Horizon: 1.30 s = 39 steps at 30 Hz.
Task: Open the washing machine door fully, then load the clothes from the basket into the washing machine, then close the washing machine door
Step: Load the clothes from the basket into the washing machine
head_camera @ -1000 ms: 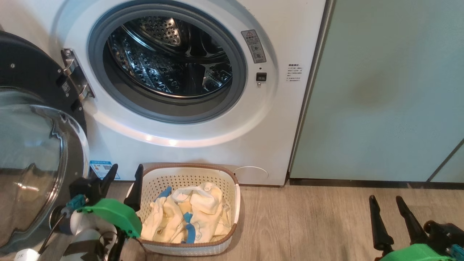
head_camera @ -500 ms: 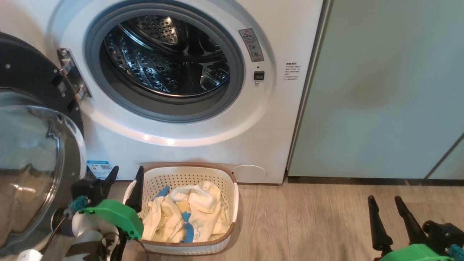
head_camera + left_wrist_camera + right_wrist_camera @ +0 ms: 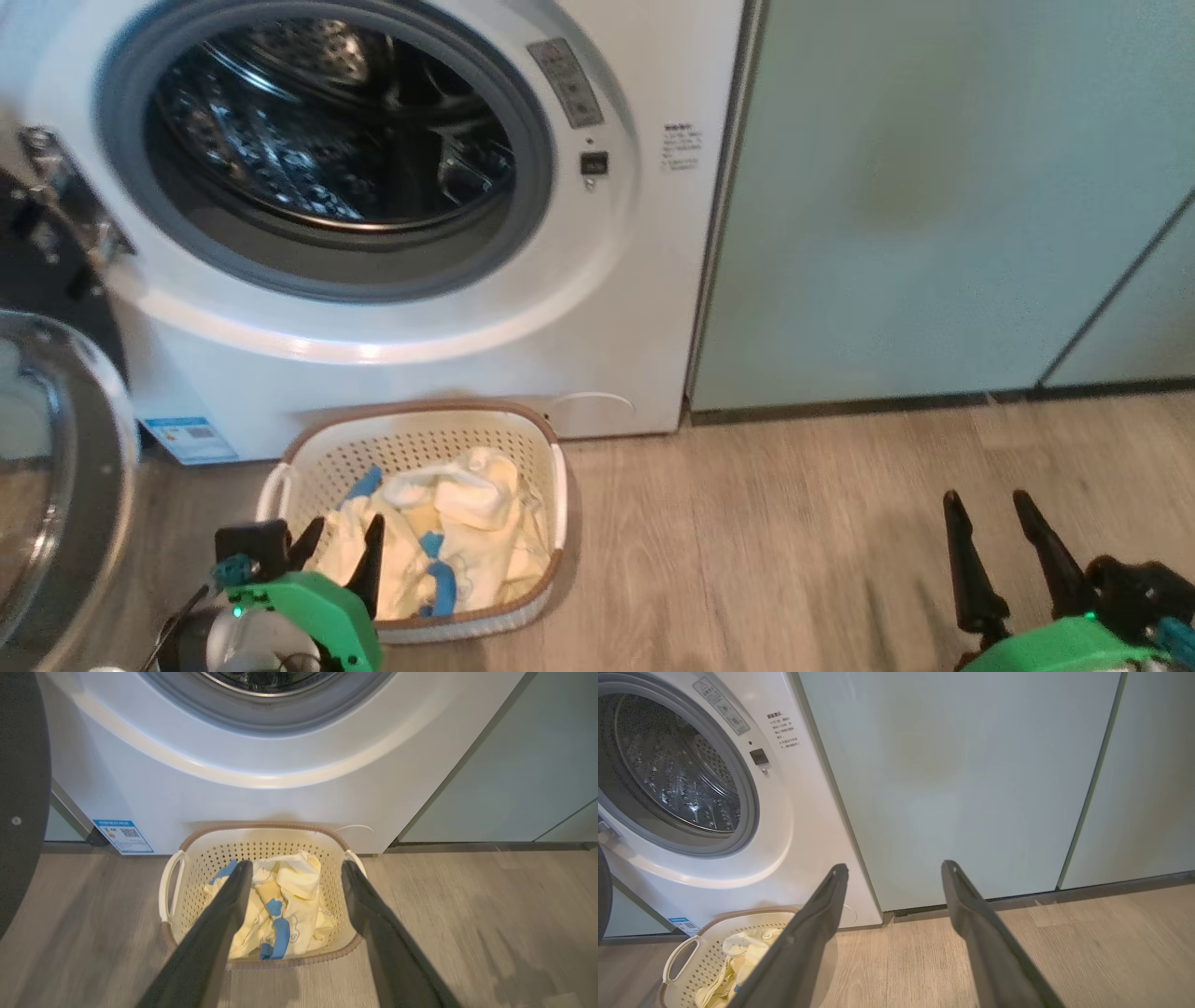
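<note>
The washing machine (image 3: 392, 308) stands with its steel drum (image 3: 317, 131) exposed. The washing machine door (image 3: 93, 448) hangs open at the far left, black with a clear glass bowl. On the floor before the machine sits the cream basket (image 3: 546, 485) holding the pale yellow clothes (image 3: 467, 523) with blue patches. My left gripper (image 3: 344, 539) hovers open over the basket's near left part. In the left wrist view its fingers (image 3: 233, 896) straddle the clothes (image 3: 294, 891) inside the basket (image 3: 261, 827), apart from them. My right gripper (image 3: 985, 509) is open and empty above the bare floor at the right.
Pale green cabinets (image 3: 934, 205) fill the wall right of the machine and appear straight ahead of the right gripper (image 3: 894, 865). A wood-look floor (image 3: 766, 560) stretches from the basket to the right. A small blue label (image 3: 191, 439) sits low on the machine's front.
The whole head picture has shifted left, so the camera has turned. Against the basket, my left gripper has gone from beside its left rim to over the clothes. The right gripper stays put.
</note>
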Motion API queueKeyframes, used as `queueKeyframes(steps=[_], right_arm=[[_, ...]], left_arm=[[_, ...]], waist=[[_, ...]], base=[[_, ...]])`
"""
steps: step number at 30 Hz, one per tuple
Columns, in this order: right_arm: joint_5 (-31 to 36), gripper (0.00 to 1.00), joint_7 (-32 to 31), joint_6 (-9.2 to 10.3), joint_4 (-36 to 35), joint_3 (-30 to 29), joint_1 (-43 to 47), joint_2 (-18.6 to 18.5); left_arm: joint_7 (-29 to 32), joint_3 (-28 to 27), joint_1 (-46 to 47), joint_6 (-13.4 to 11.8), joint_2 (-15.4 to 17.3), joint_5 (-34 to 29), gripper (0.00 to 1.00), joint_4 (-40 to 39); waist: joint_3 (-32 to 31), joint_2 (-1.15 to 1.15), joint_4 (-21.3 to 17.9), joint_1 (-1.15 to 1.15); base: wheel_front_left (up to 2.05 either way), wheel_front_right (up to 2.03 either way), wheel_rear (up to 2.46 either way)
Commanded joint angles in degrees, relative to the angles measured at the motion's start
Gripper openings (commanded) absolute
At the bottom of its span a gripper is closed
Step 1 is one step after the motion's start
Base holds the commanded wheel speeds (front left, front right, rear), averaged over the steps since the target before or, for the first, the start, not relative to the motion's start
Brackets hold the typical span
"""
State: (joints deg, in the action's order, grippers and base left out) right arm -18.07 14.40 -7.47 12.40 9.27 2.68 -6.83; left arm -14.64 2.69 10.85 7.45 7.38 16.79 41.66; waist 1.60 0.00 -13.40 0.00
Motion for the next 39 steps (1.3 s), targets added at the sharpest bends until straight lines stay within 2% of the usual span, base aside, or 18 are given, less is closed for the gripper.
queueKeyframes(steps=[1, 11, 18, 23, 33, 39], right_arm=[[0.3, 1.0, 0.6, -0.02, -2.1, 1.2, -3.7, -1.0], [0.5, 1.0, 0.6, -0.02, -5.4, 1.7, -7.2, -0.4], [0.8, 1.0, 0.6, -0.02, -7.5, 2.7, -10.1, 0.4], [0.8, 1.0, 0.6, -0.02, -8.4, 3.1, -12.3, 0.6], [1.1, 1.0, 0.6, -0.02, -9.7, 3.3, -15.0, 0.6], [1.3, 1.0, 0.6, -0.02, -10.4, 3.4, -15.7, 0.7]], left_arm=[[-0.4, -1.5, 3.5, 0.0, 1.1, 0.8, 1.0, 0.6], [-0.4, 2.7, 11.7, 0.0, 2.3, 5.5, 1.0, 12.6], [0.6, 6.7, 18.8, 0.0, 4.0, 9.9, 1.0, 20.4], [4.2, 9.6, 23.3, 0.0, 5.0, 12.7, 1.0, 24.5], [11.1, 15.2, 30.8, 0.0, 7.7, 15.6, 1.0, 28.2], [13.1, 17.1, 34.6, 0.0, 9.2, 16.9, 1.0, 28.7]], waist=[[2.3, 0.0, -2.0, 0.0], [11.7, 0.0, -6.8, 0.0], [19.0, 0.0, -8.0, 0.0], [24.2, 0.0, -8.3, 0.0], [32.8, 0.0, -8.8, 0.0], [36.6, 0.0, -8.6, 0.0]], base=[[0.0, 0.0, 0.0], [0.0, 0.0, 0.0], [0.0, 0.0, 0.0], [0.0, 0.0, 0.0], [0.0, 0.0, 0.0], [0.0, 0.0, 0.0]])
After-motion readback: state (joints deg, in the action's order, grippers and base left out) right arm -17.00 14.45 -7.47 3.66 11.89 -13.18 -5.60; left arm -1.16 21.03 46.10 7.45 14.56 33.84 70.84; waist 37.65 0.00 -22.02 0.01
